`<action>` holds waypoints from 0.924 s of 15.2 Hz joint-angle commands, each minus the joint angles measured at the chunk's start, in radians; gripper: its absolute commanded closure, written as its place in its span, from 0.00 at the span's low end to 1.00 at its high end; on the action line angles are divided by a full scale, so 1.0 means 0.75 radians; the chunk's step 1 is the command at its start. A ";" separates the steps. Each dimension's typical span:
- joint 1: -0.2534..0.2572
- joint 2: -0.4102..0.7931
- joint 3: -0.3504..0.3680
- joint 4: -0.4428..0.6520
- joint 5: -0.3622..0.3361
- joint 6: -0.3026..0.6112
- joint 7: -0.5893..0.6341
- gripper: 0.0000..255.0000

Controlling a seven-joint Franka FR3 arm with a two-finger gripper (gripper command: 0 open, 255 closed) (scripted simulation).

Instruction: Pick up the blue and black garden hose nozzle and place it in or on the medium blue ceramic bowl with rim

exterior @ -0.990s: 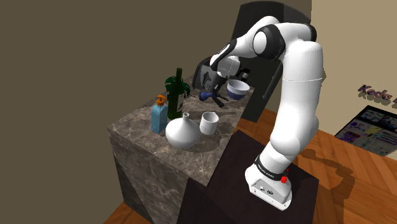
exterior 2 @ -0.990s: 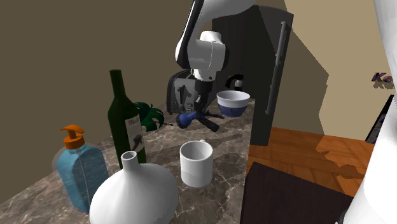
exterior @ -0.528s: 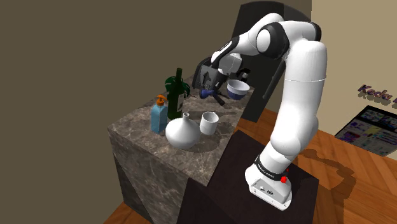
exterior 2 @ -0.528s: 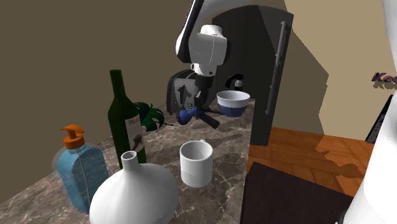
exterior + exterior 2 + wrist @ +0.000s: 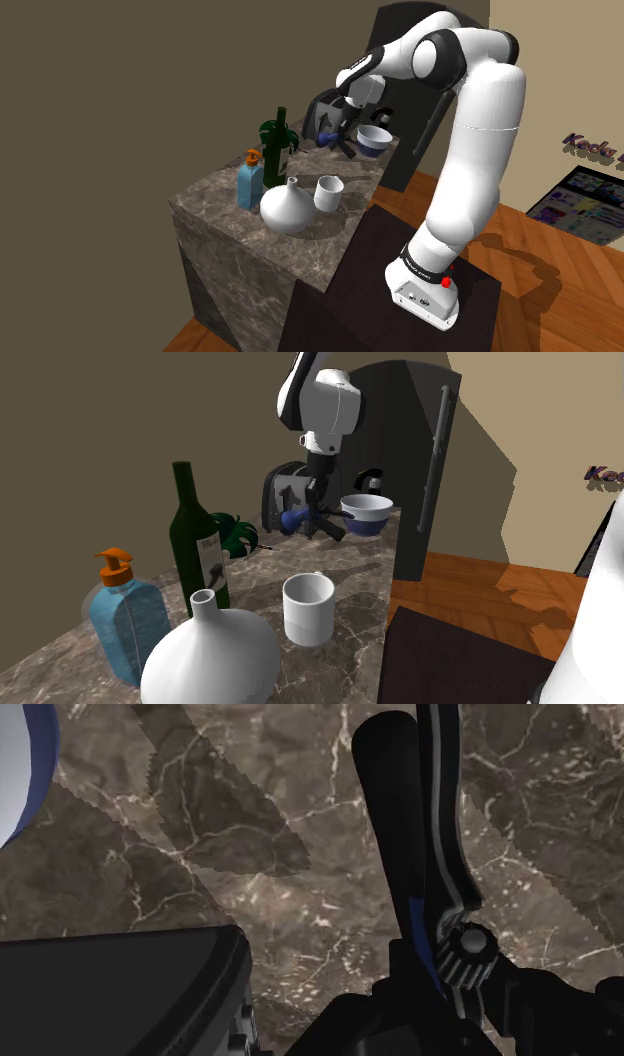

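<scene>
The blue and black hose nozzle [image 5: 332, 141] [image 5: 303, 520] hangs above the marble counter [image 5: 225, 205], clasped in my black gripper [image 5: 336, 130] [image 5: 314, 514], which is shut on it. In the wrist view its black handle with a blue stripe [image 5: 405, 844] runs away from the fingers [image 5: 140, 994] over the marble. The blue bowl with a white inside [image 5: 374, 140] [image 5: 366, 512] stands on the counter just beside the held nozzle, toward the second exterior view's right. A curve of its rim [image 5: 35, 774] shows off to one side of the gripper.
A dark toaster [image 5: 283, 492] and a kettle [image 5: 370, 480] stand behind the nozzle and bowl. Nearer the camera are a green bottle [image 5: 198, 542], a white mug [image 5: 308, 608], a white vase [image 5: 210, 657] and a blue soap dispenser [image 5: 125, 617]. A tall dark cabinet [image 5: 430, 452] flanks the counter.
The gripper has risen with the nozzle in it, lifting it off the counter to about the height of the bowl's rim. The bowl and the other things have not moved.
</scene>
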 commanded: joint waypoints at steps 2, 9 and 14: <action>0.012 -0.036 -0.012 0.011 -0.030 -0.040 0.026 1.00; 0.027 -0.105 -0.033 0.055 -0.091 -0.140 0.075 1.00; 0.035 -0.147 -0.044 0.096 -0.128 -0.215 0.105 1.00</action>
